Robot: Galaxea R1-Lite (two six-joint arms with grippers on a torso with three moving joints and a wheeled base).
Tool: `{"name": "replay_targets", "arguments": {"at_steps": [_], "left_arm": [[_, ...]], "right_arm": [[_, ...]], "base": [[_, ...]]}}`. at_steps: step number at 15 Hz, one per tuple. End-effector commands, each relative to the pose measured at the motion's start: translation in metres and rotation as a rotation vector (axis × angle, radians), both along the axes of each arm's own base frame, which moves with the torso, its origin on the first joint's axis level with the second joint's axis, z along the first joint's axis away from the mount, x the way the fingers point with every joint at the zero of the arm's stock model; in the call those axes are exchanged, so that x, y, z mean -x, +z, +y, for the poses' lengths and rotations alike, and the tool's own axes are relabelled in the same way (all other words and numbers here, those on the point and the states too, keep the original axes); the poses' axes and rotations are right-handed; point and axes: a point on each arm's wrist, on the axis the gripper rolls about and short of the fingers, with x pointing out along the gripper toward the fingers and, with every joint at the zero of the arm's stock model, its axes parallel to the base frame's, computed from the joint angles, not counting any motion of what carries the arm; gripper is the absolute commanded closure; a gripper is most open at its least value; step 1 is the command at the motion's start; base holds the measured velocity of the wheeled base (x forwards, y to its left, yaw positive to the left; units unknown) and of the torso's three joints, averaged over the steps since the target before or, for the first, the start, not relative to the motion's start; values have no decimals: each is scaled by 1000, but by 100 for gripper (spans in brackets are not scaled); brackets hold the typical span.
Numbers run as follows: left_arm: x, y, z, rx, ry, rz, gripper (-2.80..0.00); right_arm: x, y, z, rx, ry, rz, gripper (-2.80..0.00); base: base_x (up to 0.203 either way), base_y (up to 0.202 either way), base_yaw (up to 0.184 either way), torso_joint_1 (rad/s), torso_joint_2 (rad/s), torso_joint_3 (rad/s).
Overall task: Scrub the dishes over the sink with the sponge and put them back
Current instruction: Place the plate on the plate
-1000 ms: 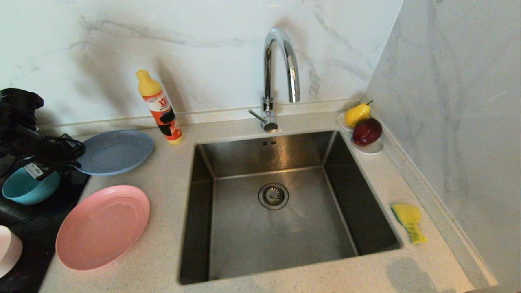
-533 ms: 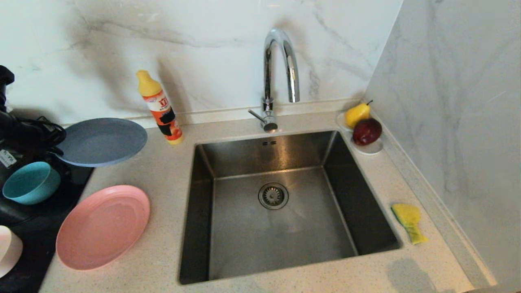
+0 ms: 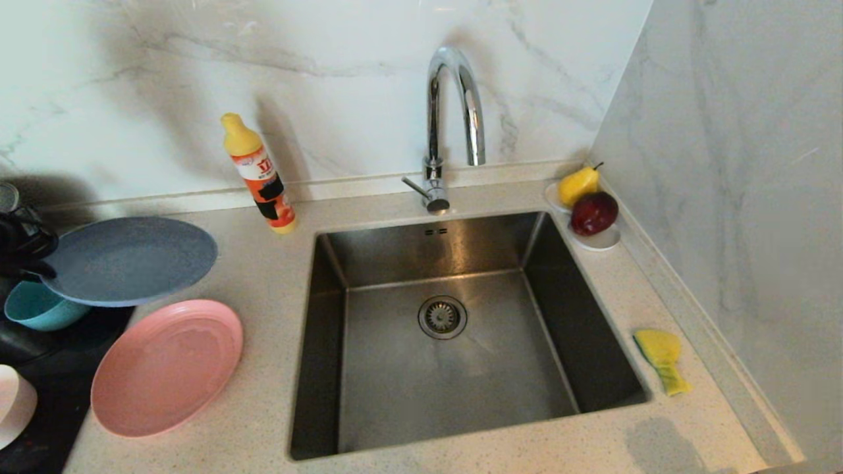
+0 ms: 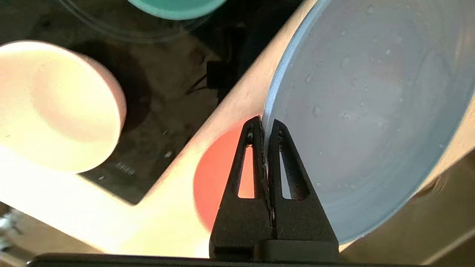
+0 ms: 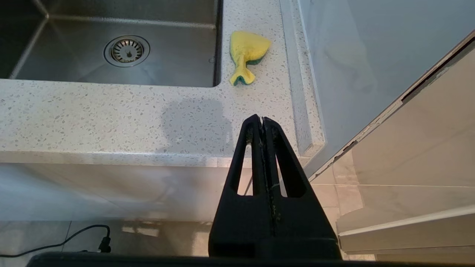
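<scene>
My left gripper (image 4: 264, 124) is shut on the rim of the large blue plate (image 4: 367, 111). It holds the plate (image 3: 128, 260) off the counter at the far left, partly over the teal bowl (image 3: 36, 315); the gripper (image 3: 41, 270) shows at the picture's edge. The pink plate (image 3: 168, 367) lies flat on the counter below it, and the pale pink-white bowl (image 3: 12, 405) stands on the black hob. The sink (image 3: 448, 382) is empty. To the right of the sink the yellow-green sponge (image 3: 662, 359) lies on the counter. My right gripper (image 5: 262, 119) hangs shut and empty before the counter's front edge, short of the sponge (image 5: 246, 53).
An orange detergent bottle (image 3: 258, 174) stands behind the sink's left corner. The chrome faucet (image 3: 453, 105) arches over the back rim. A small white dish (image 3: 596, 240) with a pear and red fruit sits in the back right corner. A marble wall closes the right side.
The left gripper has lifted the blue plate off the counter and carried it left and toward me, so it now hangs over the teal bowl. The right arm has not moved.
</scene>
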Motion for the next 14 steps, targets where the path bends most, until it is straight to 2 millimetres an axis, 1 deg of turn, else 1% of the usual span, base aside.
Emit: {"name": "replay_targets", "arguments": {"at_steps": [1,2,5,9,14], "left_arm": [[22,-1,-2,2,-33,13,0],[28,-5,-3,-3,-57,23,0],[39,-27,-5,-2,-100,60,0],[55,-48,-15,-12,-149,104,0],[62,-70,-19,-23,-173,117,0]], "right_arm": [[0,0,0,0,1,1,0],[0,0,0,0,0,1,0],[0,0,0,0,0,1,0],[0,0,0,0,2,1,0],[0,0,0,0,0,1,0]], "base": [[0,0,0,0,0,0],[0,0,0,0,0,0],[0,0,0,0,0,0],[0,0,0,0,0,0],[0,0,0,0,0,0]]}}
